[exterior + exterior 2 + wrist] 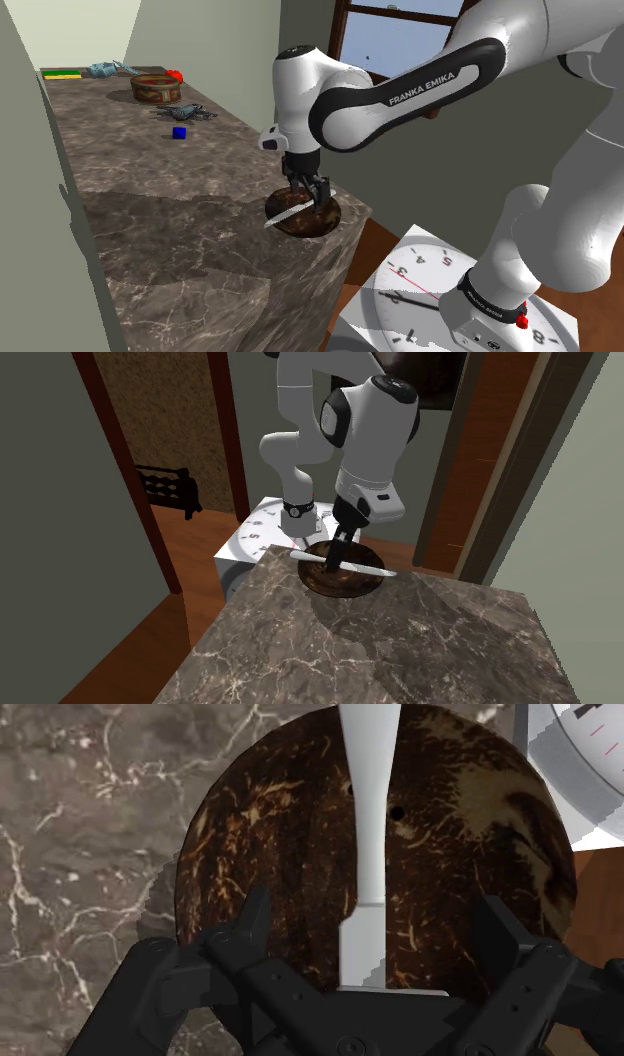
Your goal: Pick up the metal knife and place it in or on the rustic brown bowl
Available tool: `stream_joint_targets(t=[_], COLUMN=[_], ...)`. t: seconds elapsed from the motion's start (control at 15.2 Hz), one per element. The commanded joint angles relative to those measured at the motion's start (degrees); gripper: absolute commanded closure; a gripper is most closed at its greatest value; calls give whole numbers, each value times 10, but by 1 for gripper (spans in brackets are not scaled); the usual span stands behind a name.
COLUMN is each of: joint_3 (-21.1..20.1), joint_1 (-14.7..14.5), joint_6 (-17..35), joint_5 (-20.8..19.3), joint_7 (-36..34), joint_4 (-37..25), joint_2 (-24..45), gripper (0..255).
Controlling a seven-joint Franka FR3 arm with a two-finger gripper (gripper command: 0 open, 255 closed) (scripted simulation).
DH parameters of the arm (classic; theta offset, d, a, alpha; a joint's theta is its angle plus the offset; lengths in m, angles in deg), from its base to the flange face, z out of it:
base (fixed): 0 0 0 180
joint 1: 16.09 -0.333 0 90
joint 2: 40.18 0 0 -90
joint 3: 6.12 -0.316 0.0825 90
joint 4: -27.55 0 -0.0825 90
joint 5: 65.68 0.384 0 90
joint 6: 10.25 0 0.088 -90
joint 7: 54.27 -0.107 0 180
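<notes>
hand (372, 906) spread wide over brown bowl (270, 834), pale knife (368, 814) lying across it

Dim, even light; soft shadows lie across the countertop (200, 260).

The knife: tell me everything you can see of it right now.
The knife is plain pale grey, long and slim, narrowing at a waist between two broader parts. It lies flat across the dark brown, speckled bowl, one end poking past the rim, near the corner of the marble counter. The gripper hangs just over its middle, open, with the fingers on either side and not touching it.
</notes>
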Motion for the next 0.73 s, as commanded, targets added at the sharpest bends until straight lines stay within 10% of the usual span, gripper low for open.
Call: stream_joint_targets(t=[0.0, 0.66], joint_3=[-2, -4], joint_1=[-2, -4], joint_6=[-30, -65], joint_5=[4, 7], joint_7=[2, 4], joint_4=[-24, -53], joint_2=[-6, -12], gripper=[0, 0])
